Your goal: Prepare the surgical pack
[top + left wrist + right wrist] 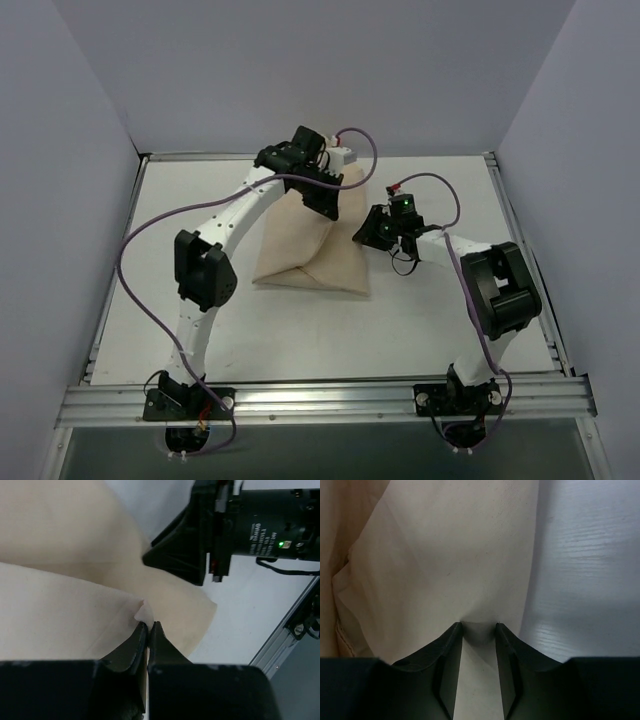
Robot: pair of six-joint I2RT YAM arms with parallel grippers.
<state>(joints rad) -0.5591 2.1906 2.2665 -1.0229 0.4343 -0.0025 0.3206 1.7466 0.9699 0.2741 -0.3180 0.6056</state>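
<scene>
L gripper (148, 624): jaws pressed together, pinching a small corner of the large beige cloth (312, 262) right at the tips. Thin bite, only a nub of fabric pokes out past them. Cloth sits mid white table (190, 210) as a rough wedge-shaped bundle, narrowing toward the far edge, w/ the L arm reaching over its far end. No tray, instruments or packets visible in any view. I take it they're inside the wrap, can't confirm.

R gripper (478, 628): at the bundle's right edge, jaws standing apart w/ a strip of cloth in the gap, tips touching the fabric, slight pucker betw. them. Reads to me as straddling, not clamping.

Step, my call: wrapping stage, folding flaps over the contents. L has a corner to carry across, R is at the right side. Well along, not closed up.

Next for me: get R clear of the flap's path first, since both grippers are near each other over the cloth. Then take the L corner low & slow across the bundle, tension light, as that tiny bite could slip.
</scene>
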